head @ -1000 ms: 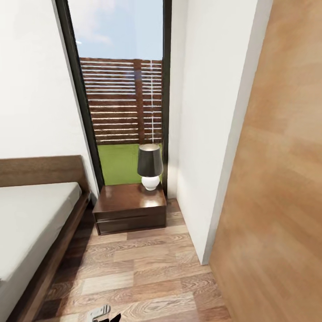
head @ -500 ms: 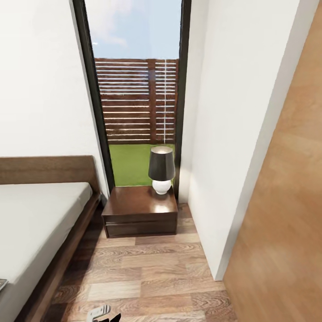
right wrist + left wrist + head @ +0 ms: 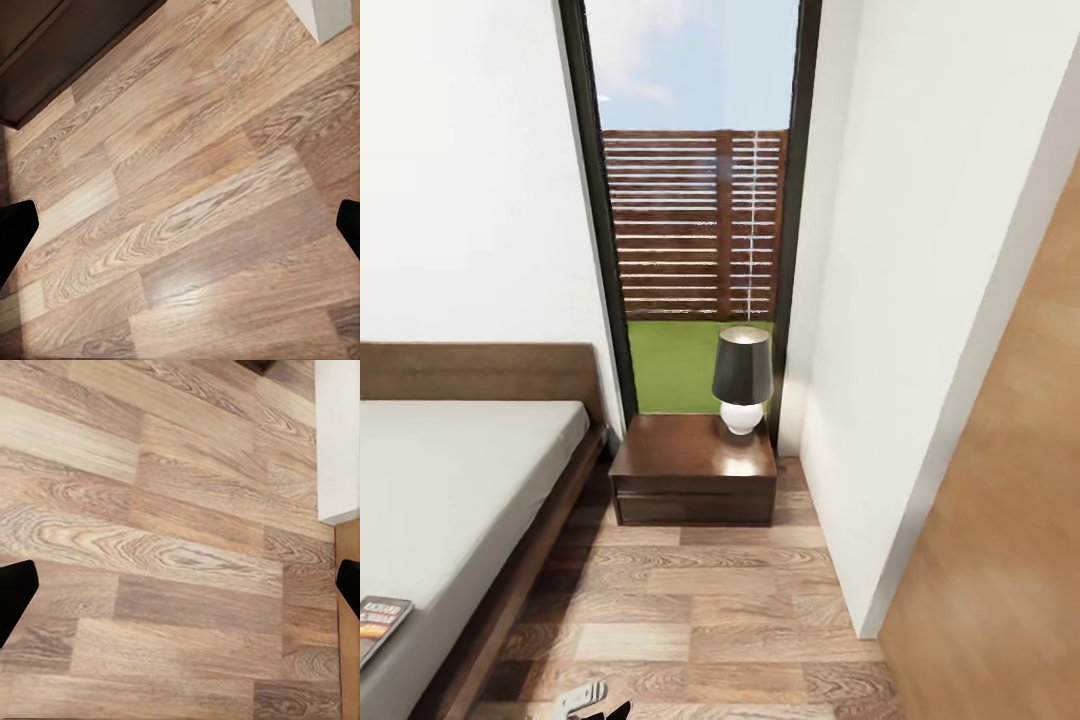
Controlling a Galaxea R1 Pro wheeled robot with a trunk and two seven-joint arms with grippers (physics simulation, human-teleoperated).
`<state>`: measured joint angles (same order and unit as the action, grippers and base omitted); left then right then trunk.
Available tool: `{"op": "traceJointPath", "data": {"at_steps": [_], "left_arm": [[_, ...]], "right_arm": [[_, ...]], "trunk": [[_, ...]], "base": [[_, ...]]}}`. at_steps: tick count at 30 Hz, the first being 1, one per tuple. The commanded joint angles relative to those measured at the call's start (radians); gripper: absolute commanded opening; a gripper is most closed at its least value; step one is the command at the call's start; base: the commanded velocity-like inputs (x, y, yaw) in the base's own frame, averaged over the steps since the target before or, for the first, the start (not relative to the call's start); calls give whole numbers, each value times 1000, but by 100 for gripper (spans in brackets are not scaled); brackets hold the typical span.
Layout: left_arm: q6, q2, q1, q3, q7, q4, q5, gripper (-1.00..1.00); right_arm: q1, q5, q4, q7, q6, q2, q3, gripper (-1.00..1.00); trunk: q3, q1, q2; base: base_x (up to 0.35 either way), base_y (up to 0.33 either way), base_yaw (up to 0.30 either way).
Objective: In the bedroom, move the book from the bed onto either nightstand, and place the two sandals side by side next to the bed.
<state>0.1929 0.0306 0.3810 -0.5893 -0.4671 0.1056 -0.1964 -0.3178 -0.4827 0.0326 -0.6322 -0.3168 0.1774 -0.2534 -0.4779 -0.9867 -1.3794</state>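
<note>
The book (image 3: 378, 620) lies flat on the grey mattress of the bed (image 3: 460, 480), at the near left edge of the head view, its orange band and white lettering showing. One nightstand (image 3: 695, 468) stands beside the headboard under the tall window, its glossy top bare except for a lamp. The two sandals are out of view. My left gripper (image 3: 180, 589) is open above bare plank floor, its black fingertips (image 3: 15, 592) far apart. My right gripper (image 3: 180, 225) is also open over the floor, with nothing between its fingers.
A black-shaded lamp (image 3: 742, 378) with a white base occupies the nightstand's back right corner. A white wall corner (image 3: 880, 400) and a wooden panel (image 3: 1010, 520) close in the right side. A strip of plank floor (image 3: 700, 610) runs between bed and wall.
The whole head picture has shifted right, so the camera has turned left. The book has come into view at the lower left edge. Nothing in the room has moved.
</note>
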Motion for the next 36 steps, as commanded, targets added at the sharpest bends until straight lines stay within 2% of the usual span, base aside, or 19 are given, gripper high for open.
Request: {"op": "traceJointPath", "data": {"at_steps": [1,8,36], "left_arm": [[5,0,1,-8,-2,-1,-11,100],[5,0,1,-9,-2,0,-11,100],[5,0,1,-9,-1,0,-11,100]], "right_arm": [[-1,3,3,-6,-4,1,-8,100],[-1,3,3,-7,-4,1,-7,100],[-1,3,4,-7,-4,1,-8,100]], "trunk": [[-1,0,-1],[-3,0,-1],[-3,0,-1]], "base": [[42,0,267],[218,0,164],[321,0,4]]}}
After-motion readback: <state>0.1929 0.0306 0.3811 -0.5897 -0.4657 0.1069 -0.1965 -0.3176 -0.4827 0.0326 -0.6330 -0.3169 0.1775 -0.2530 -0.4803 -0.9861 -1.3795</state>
